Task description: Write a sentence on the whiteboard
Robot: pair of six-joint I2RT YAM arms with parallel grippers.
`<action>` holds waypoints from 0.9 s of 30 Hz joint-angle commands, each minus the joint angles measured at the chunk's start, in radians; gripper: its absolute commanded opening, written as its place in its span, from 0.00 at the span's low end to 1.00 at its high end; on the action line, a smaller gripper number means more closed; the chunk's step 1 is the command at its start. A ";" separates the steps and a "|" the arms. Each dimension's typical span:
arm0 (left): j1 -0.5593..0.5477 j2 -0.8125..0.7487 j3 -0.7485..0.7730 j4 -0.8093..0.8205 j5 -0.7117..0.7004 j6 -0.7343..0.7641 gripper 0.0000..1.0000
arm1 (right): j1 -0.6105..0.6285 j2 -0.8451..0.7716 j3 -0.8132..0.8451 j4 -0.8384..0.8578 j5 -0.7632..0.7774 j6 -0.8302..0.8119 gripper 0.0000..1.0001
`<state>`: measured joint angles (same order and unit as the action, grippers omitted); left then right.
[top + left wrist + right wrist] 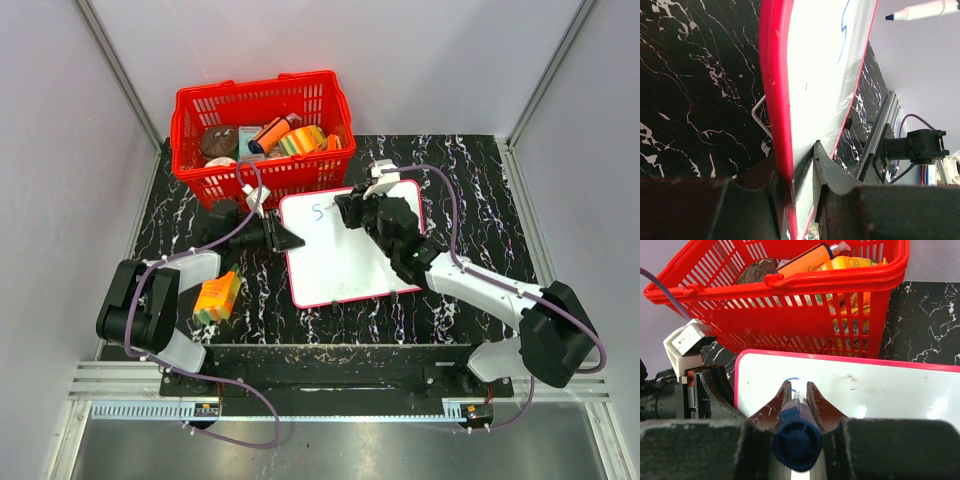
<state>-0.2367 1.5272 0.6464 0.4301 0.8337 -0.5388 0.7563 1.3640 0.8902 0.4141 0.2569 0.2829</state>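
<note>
Whiteboard [340, 265], black marbled tabletop [480, 180], pale grey walls [300, 50]

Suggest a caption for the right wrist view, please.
Right jaws hold a marker at the whiteboard, one blue stroke drawn, red basket behind.

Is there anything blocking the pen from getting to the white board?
No, nothing visible. The right gripper holds the marker over the whiteboard, beside the first blue stroke. The left gripper only pinches the board's edge.
</note>
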 commanded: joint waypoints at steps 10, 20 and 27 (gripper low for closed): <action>-0.027 0.045 -0.002 -0.099 -0.153 0.166 0.00 | -0.003 0.052 0.062 0.035 -0.007 -0.033 0.00; -0.029 0.048 -0.001 -0.102 -0.151 0.168 0.00 | -0.003 0.078 0.073 0.037 -0.008 -0.031 0.00; -0.029 0.048 -0.001 -0.102 -0.151 0.168 0.00 | -0.003 0.090 0.065 0.037 0.004 -0.028 0.00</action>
<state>-0.2386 1.5291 0.6533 0.4183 0.8341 -0.5316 0.7563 1.4429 0.9218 0.4149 0.2440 0.2646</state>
